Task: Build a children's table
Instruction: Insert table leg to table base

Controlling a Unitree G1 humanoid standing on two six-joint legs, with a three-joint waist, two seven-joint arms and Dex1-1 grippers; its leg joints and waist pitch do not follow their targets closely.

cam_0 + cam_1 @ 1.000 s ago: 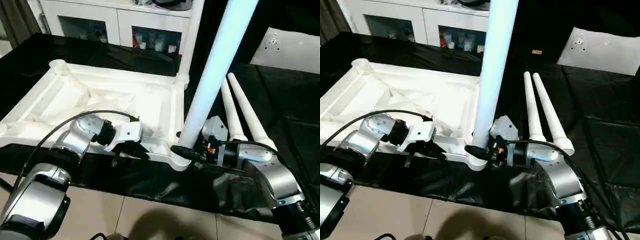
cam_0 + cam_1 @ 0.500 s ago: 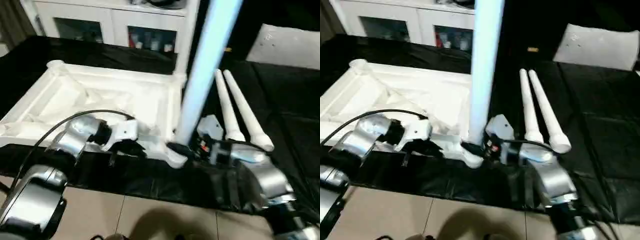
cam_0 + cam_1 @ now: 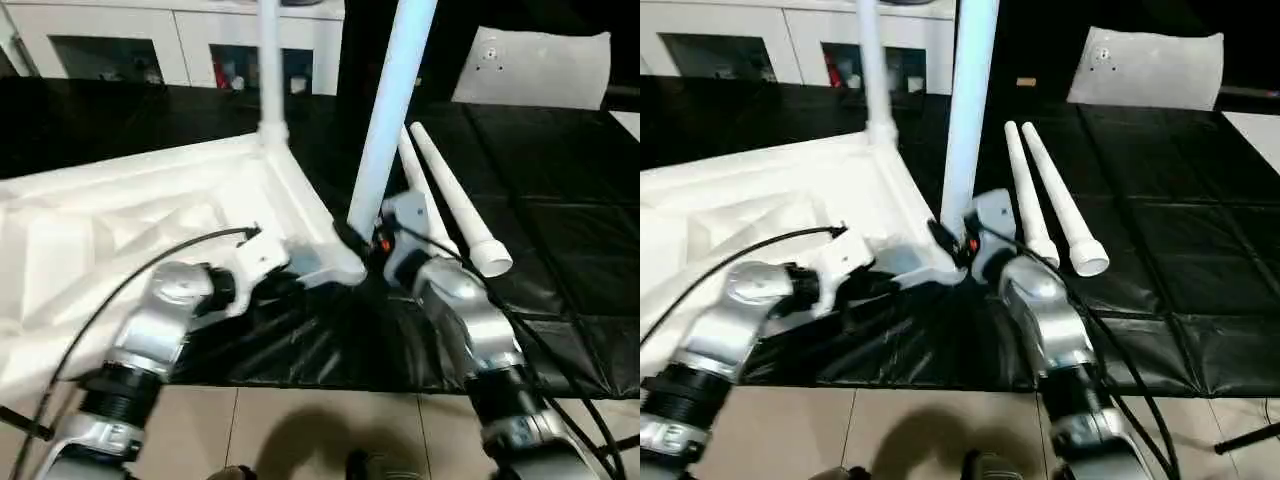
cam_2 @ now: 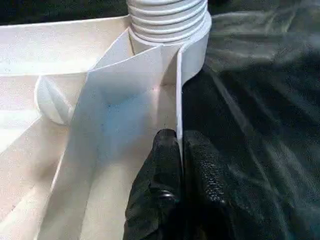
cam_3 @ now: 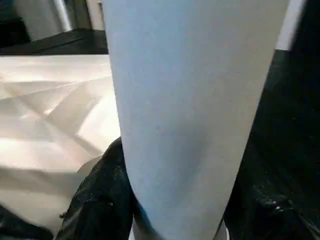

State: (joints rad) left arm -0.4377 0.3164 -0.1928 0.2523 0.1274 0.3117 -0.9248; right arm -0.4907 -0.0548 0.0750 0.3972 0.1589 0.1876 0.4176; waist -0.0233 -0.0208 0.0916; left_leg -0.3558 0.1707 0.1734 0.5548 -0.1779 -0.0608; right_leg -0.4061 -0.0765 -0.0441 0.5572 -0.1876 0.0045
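Observation:
The children's table top lies upside down on the black cloth, ribs up. One white leg stands in its far corner socket. A second leg stands upright in the near right corner socket. My right gripper is shut on this leg's base, with a black finger on each side. My left gripper is shut on the thin rim of the table top just left of that corner. Two loose legs lie side by side to the right.
A black cloth covers the low platform, with its front edge near me and tiled floor below. White cabinets stand at the back, and a white panel lies at the back right. A black cable loops over my left forearm.
The camera has shifted. The table top has swung on the cloth, its left end coming toward me past the cloth's edge. Both grippers keep their holds.

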